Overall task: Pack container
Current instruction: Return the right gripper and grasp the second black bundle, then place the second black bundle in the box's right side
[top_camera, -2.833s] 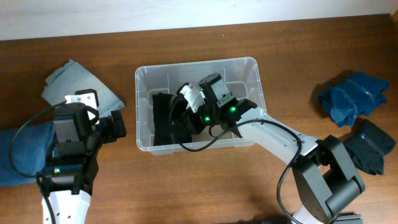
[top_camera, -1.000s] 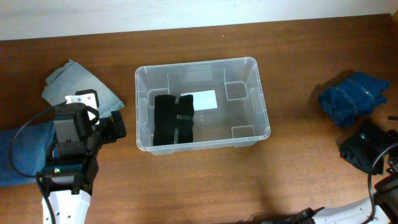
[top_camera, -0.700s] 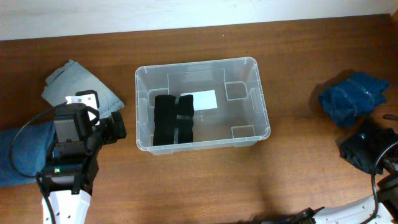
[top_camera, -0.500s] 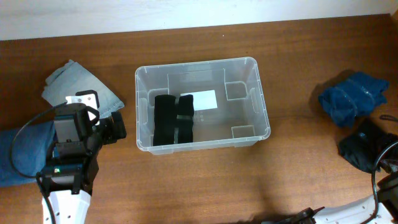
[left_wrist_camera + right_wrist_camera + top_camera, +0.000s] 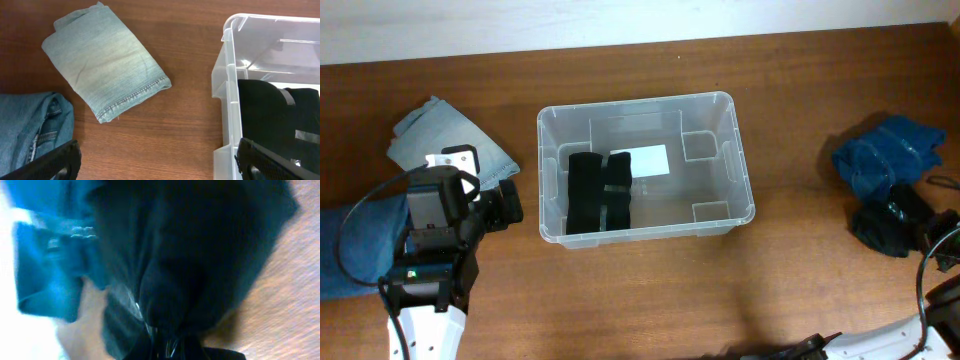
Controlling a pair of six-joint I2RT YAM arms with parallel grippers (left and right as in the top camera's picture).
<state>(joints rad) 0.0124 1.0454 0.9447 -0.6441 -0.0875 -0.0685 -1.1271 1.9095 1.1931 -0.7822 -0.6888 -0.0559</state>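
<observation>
The clear container (image 5: 635, 103) stands mid-table with a folded black garment (image 5: 599, 192) in its left half and a white label (image 5: 648, 160) on its base. At the far right my right gripper (image 5: 928, 240) is shut on a dark, nearly black garment (image 5: 883, 224), which bunches up between the jaws in the right wrist view (image 5: 200, 255). My left gripper (image 5: 510, 205) hovers left of the container, open and empty. In the left wrist view its fingertips (image 5: 55, 162) span bare wood beside the container wall (image 5: 222, 90).
A crumpled blue garment (image 5: 885, 155) lies just behind the held one and shows blurred in the right wrist view (image 5: 50, 245). A folded pale denim piece (image 5: 450, 140) and blue jeans (image 5: 355, 250) lie at the left. The denim piece (image 5: 102, 60) lies ahead of my left gripper.
My right gripper has closed on the dark garment, which has bunched up and shifted slightly left. The left arm and the container have not moved.
</observation>
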